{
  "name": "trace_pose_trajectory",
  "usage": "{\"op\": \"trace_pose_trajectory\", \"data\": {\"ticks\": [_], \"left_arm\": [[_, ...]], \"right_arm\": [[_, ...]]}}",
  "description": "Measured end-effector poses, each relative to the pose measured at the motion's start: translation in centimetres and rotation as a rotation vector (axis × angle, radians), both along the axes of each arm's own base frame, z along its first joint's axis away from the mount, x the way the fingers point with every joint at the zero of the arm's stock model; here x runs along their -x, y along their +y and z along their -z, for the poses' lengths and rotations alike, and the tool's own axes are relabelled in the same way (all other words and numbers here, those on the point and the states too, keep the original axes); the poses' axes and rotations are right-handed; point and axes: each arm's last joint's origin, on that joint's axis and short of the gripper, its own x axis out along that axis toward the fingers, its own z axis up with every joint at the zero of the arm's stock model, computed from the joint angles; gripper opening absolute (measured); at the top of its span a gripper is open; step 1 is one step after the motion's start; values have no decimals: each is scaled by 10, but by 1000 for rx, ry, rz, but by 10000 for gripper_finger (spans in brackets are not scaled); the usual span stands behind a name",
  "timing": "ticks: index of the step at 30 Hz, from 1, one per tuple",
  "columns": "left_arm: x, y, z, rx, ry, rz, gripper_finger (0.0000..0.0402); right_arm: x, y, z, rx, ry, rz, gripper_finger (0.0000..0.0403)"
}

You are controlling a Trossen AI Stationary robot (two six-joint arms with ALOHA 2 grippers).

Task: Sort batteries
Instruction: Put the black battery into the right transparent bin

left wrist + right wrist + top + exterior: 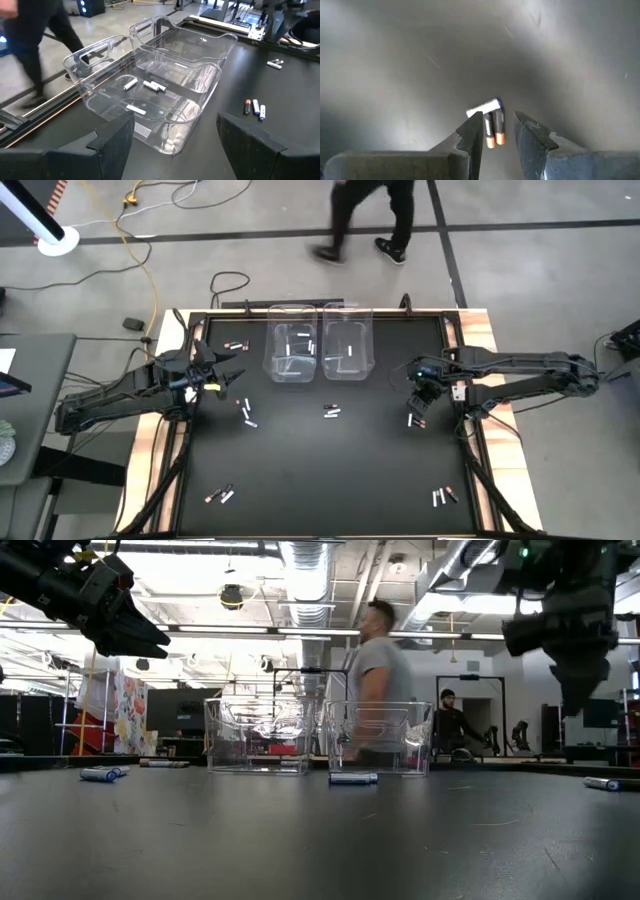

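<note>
Small batteries lie on their sides in little groups on the black table (330, 470): white ones (245, 412) left of centre, a group (332, 412) at the centre, more (220, 496) (445, 497) near the front. Two clear bins (290, 352) (347, 350) stand at the far middle, with white batteries (145, 86) in the one nearer my left gripper. My left gripper (228, 376) (175, 145) hovers open, left of the bins. My right gripper (420, 395) (497, 135) points down, open, above two copper-and-dark batteries (493, 127) and a white one (482, 108), clear of the table in the low view.
A person walks on the floor beyond the table's far edge (370, 220), and shows behind the bins in the low view (378, 680). Wooden borders run along the table's left (160, 430) and right (500, 430) sides. Cables lie on the floor at the far left (140, 240).
</note>
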Motion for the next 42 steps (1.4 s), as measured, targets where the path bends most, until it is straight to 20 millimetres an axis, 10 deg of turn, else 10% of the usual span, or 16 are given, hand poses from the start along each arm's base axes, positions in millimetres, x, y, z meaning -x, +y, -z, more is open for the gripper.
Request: {"op": "trace_pose_trajectory", "data": {"ticks": [42], "left_arm": [[0,0,0,0,0,0,279]], "right_arm": [[-41,29,79,-38,409,-280,124]]}}
